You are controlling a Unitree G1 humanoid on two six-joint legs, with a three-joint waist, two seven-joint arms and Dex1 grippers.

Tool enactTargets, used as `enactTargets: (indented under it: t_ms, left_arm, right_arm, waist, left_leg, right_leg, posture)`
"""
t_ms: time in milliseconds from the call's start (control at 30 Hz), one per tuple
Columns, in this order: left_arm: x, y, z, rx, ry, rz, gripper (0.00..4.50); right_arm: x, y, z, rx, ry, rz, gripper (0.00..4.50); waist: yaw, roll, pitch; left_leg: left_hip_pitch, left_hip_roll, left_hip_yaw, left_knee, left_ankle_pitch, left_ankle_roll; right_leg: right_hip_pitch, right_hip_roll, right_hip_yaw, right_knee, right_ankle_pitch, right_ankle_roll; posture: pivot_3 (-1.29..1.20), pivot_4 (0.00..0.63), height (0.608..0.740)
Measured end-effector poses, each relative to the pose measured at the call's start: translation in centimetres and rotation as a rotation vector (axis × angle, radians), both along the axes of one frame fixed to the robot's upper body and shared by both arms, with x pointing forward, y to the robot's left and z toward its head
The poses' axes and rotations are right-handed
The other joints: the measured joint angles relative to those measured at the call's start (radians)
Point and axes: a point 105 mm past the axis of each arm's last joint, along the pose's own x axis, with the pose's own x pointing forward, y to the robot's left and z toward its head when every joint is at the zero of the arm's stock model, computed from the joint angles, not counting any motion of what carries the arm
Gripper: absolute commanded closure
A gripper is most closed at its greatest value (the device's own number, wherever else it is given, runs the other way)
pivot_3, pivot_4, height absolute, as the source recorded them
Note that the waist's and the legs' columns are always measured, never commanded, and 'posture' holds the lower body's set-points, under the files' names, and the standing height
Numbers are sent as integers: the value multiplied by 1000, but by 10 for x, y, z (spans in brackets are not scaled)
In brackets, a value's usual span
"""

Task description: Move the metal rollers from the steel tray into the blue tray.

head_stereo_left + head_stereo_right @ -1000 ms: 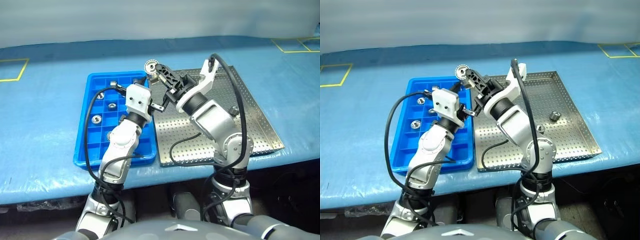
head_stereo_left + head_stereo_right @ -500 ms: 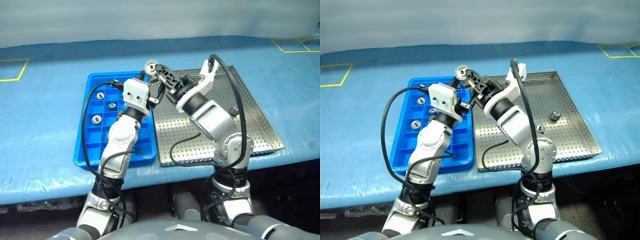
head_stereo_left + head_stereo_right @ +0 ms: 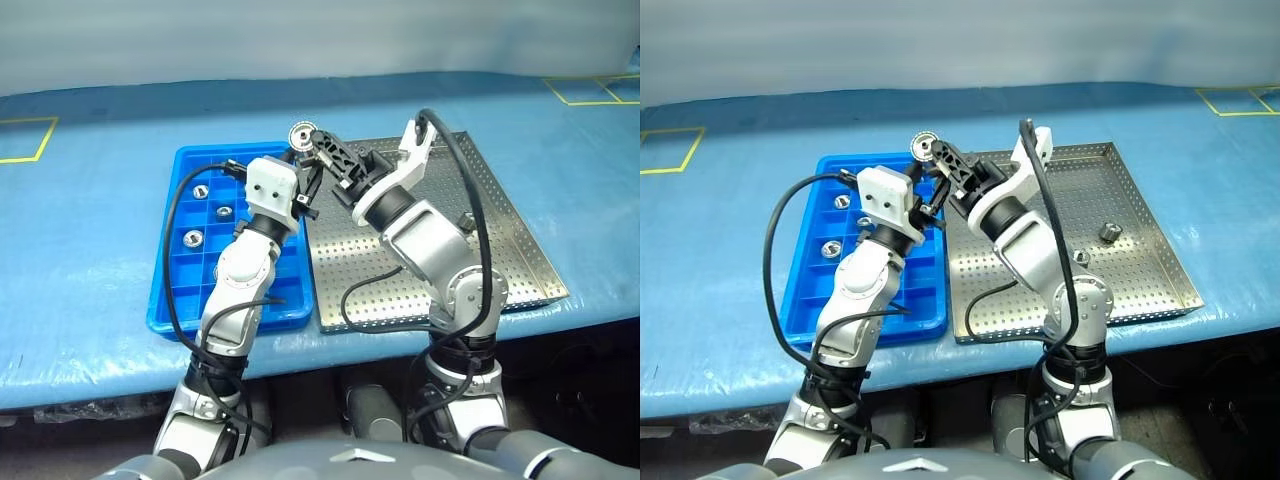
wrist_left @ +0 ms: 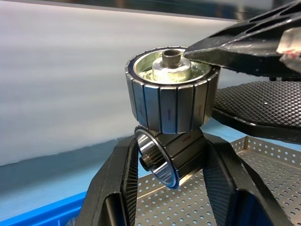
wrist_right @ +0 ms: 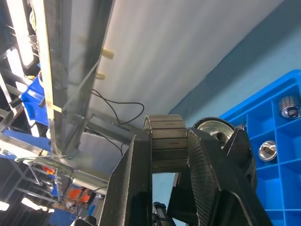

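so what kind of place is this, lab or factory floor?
Likely a robot test cell or workshop bench: a blue-covered table with yellow taped squares, a perforated steel tray, and a gridded blue tray holding metal rollers.

The left gripper (image 3: 305,178) stayed at roughly six o'clock of the raised right gripper (image 3: 305,138), just beneath it above the far edge of the blue tray (image 3: 170,290). Its fingers (image 4: 225,183), spread wide a second earlier, narrowed until they flanked the lower of two stacked metal rollers (image 4: 171,153); the upper roller (image 4: 171,96) sat pinched in the right gripper's fingers (image 5: 207,165). The left forearm straightened and its cable loop moved outward to nine o'clock.
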Motion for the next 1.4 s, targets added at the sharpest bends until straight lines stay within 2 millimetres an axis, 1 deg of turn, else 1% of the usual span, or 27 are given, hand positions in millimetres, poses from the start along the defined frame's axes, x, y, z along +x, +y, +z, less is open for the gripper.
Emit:
enactTargets:
  t_ms: [67,233,300,367,467,533,567,633,700,767,800,900,967,1033,1100,1167,1267,1400]
  left_arm:
    - [3,2,-5,14,20,8,2837]
    - [12,19,-23,22,139,40,2837]
    - [13,21,-30,13,190,33,2837]
    - [14,22,-34,-10,226,23,2837]
    - [15,34,-28,-88,225,33,2837]
    - [14,50,-16,-148,194,54,2837]
    - [11,60,-9,-167,173,63,2837]
    - [3,83,1,-174,134,94,2837]
    - [-8,110,4,-143,121,136,2837]
    - [-20,125,1,-108,139,144,2837]
    - [-24,128,-2,-87,152,138,2837]
    - [-48,142,-18,19,232,105,2837]
    - [-62,149,-26,66,276,98,2837]
    - [-73,154,-33,100,318,96,2837]
    - [-81,159,-39,129,354,106,2837]
    - [-92,167,-48,147,408,144,2837]
    - [-99,170,-60,151,469,161,2837]
    - [-103,167,-73,163,549,154,2837]
  right_arm:
    - [2,-4,-3,-33,-2,-27,3797]
    - [8,-33,-7,-329,-111,-197,3797]
    - [8,-36,-6,-403,-146,-227,3797]
    - [7,-36,-5,-415,-161,-237,3797]
    - [7,-41,-7,-438,-167,-256,3797]
    - [7,-48,-19,-515,-146,-264,3797]
    - [7,-51,-27,-582,-140,-249,3797]
    - [3,-51,-45,-701,-131,-196,3797]
    - [-4,-42,-62,-794,-130,-99,3797]
    - [-11,-29,-71,-840,-152,-6,3797]
    - [-14,-24,-73,-848,-164,29,3797]
    - [-26,2,-75,-853,-235,173,3797]
    - [-31,18,-73,-839,-278,242,3797]
    - [-35,32,-70,-817,-311,289,3797]
    - [-36,43,-70,-808,-328,323,3797]
    - [-34,55,-75,-810,-330,362,3797]
    - [-34,65,-83,-816,-321,400,3797]
    - [-31,71,-87,-815,-316,415,3797]
  waist:
    - [0,0,0]
    - [1,0,0]
    - [0,0,0]
    - [0,0,0]
    - [1,0,0]
    - [2,0,0]
    - [1,0,0]
    - [-1,0,0]
    - [-7,0,0]
    - [-2,0,0]
    - [1,0,0]
    - [11,-1,0]
    - [24,-2,1]
    - [35,-2,1]
    - [51,-2,1]
    - [62,-3,0]
    - [79,-4,0]
    - [91,-4,0]
  left_leg:
    - [0,0,0,0,0,0]
    - [-1,0,0,0,0,0]
    - [0,0,0,0,0,0]
    - [0,0,0,0,0,0]
    - [0,0,0,0,0,0]
    - [0,0,1,0,0,0]
    - [0,0,1,0,0,0]
    - [0,1,1,0,0,0]
    - [2,1,1,-2,0,0]
    - [2,2,0,-2,0,0]
    - [2,2,0,-2,0,0]
    - [3,3,0,-2,0,0]
    - [3,4,0,-2,0,0]
    - [3,6,0,-2,0,0]
    - [3,6,0,-1,0,-1]
    - [4,7,1,-1,0,-1]
    - [3,6,1,-1,0,-1]
    - [3,6,1,-1,0,-1]
  right_leg:
    - [0,0,0,0,0,0]
    - [0,0,0,0,0,1]
    - [-1,0,0,0,0,1]
    - [-1,1,0,0,0,1]
    - [-1,0,0,0,0,0]
    - [-1,0,0,0,0,0]
    - [-1,0,1,0,0,0]
    - [-1,0,1,0,1,-2]
    - [-1,1,1,1,0,-3]
    - [-1,2,0,1,-1,-2]
    - [0,2,0,1,-2,-1]
    - [0,1,0,1,-3,-2]
    - [0,1,-1,1,-5,-7]
    - [0,0,-1,1,-6,-8]
    - [0,-1,-2,1,-6,-8]
    - [0,-2,-2,1,-6,-8]
    - [0,-2,-3,1,-6,-9]
    - [0,-2,-3,1,-6,-9]
  posture:
    - [-111,150,740]
    - [-114,150,740]
    - [-115,150,740]
    - [-115,150,740]
    - [-112,150,740]
    - [-112,150,740]
    - [-83,150,740]
    - [-70,150,740]
    - [-43,150,740]
    - [-9,150,740]
    - [2,150,740]
    - [28,150,740]
    - [60,150,740]
    - [87,150,740]
    - [105,150,740]
    - [113,150,740]
    - [128,150,740]
    - [120,150,740]
